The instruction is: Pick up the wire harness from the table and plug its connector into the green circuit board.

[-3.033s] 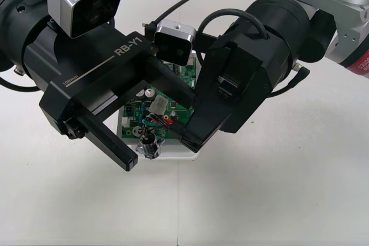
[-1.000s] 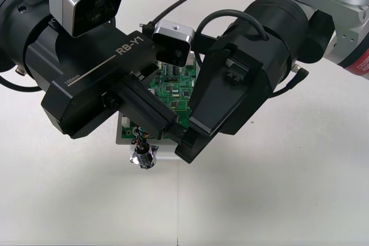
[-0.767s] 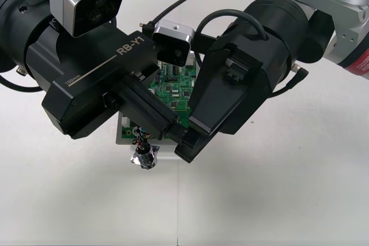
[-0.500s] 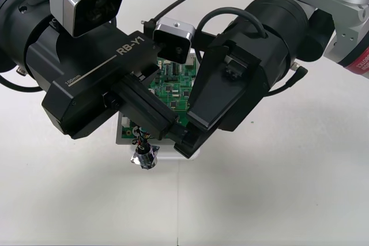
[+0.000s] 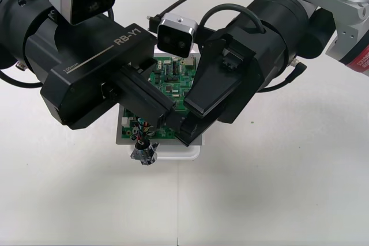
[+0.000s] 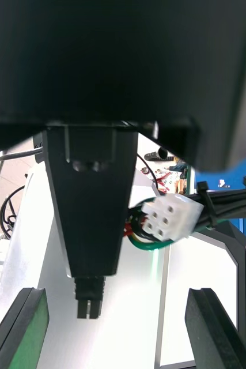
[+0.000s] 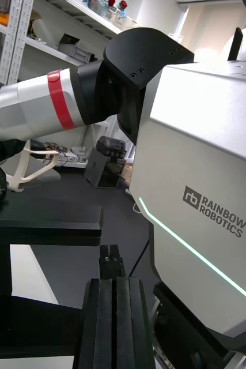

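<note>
The green circuit board (image 5: 170, 82) sits on its white base (image 5: 192, 151) at mid-table, under both arms. My left gripper (image 5: 166, 120) reaches over the board's near half, shut on the harness's small black plug (image 6: 89, 300), which sticks out past the fingertips (image 7: 113, 314). Coloured harness wires (image 5: 141, 131) run down from the grip to the round metal socket (image 5: 144, 154), which hangs over the base's near edge. My right gripper (image 5: 185, 133) stands open just to the right of the left one, its fingers (image 6: 20, 329) wide apart on either side of the plug.
The two bulky gripper bodies and their wrist cameras (image 5: 176, 36) cover most of the board. A white multi-pin connector (image 6: 172, 221) on a black cable bundle hangs close behind the left fingers. Bare table (image 5: 277, 194) lies in front and to both sides.
Three seconds ago my left gripper stood open over the harness; it has since shut on it. In the last second both grippers drifted slightly away from the near edge, and the socket rose a little.
</note>
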